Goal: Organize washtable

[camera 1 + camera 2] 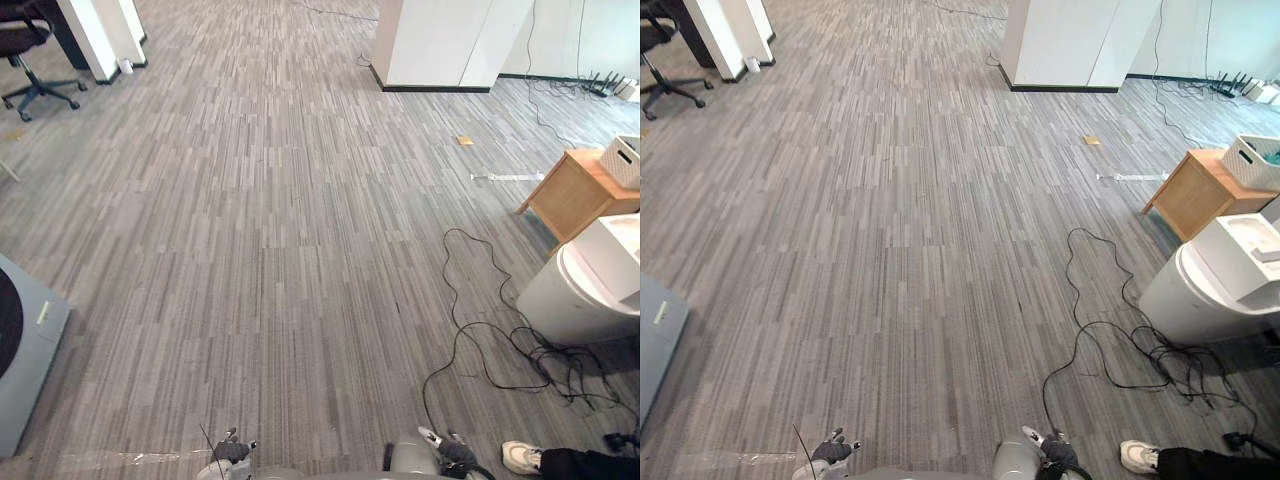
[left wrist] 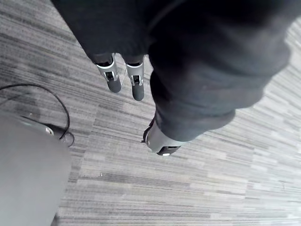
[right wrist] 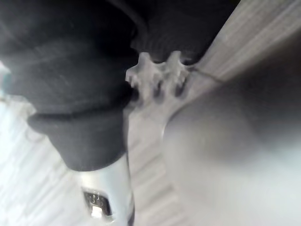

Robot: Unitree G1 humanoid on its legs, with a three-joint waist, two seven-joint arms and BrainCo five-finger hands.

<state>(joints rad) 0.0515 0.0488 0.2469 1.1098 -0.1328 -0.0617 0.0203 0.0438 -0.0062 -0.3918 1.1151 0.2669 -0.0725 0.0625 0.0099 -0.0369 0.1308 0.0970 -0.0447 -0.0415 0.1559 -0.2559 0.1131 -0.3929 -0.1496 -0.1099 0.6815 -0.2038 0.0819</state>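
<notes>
The left hand hangs straight-fingered and empty, the right hand I cannot read; the white rounded plastic washstand, well ahead-right of it, looks heavy, rigid and slick, so grip its rim.

Grey striped floor runs across the whole room. A white wall block with a dark skirting stands at one o'clock. A white pillar stands at eleven, with a black office chair near it at ten. A low wooden cabinet sits at three o'clock, and a flat grey platform lies at eight.
</notes>
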